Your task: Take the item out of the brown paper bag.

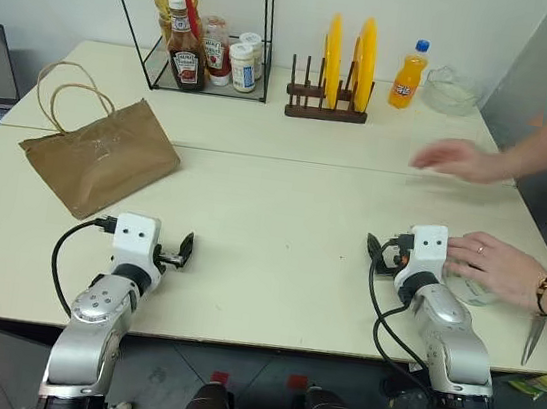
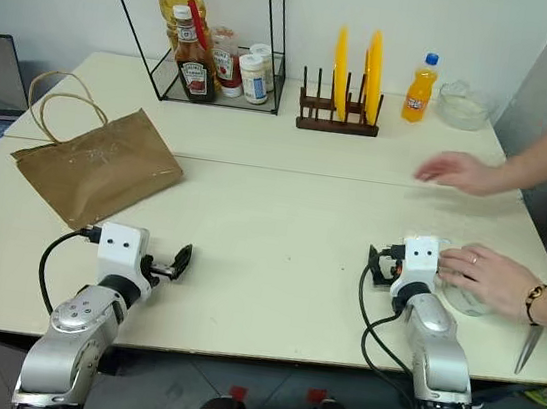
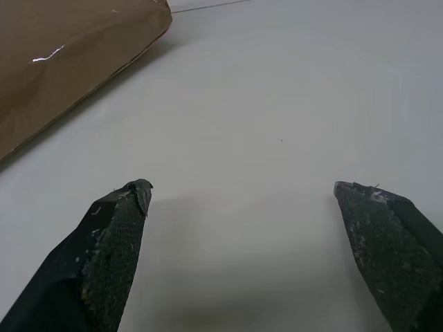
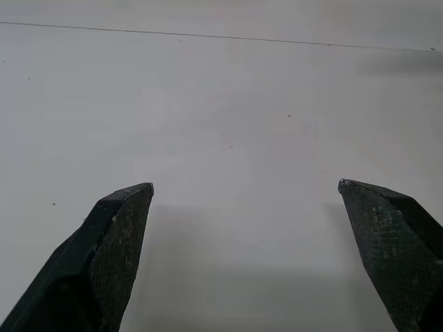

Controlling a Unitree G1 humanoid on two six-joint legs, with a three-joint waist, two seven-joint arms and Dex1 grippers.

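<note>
Left eye view showed the pale table with the brown paper bag lying on its side at the robot's left, its two string handles looped toward the far edge; the item inside was hidden, so its exact place within the bag could not be told. Judging from the crumpled kraft paper, the bag would be light, soft and easily dragged, so one gripper would likely have to pin it or lift a handle while the other reached into the mouth. A person's hands rested just beside the right gripper, possibly in its way. Farther back stood a wire rack of condiment bottles, a plate rack and an orange soda bottle. The left gripper, near the bag, and the right one both had fingers spread wide, holding nothing.
</note>
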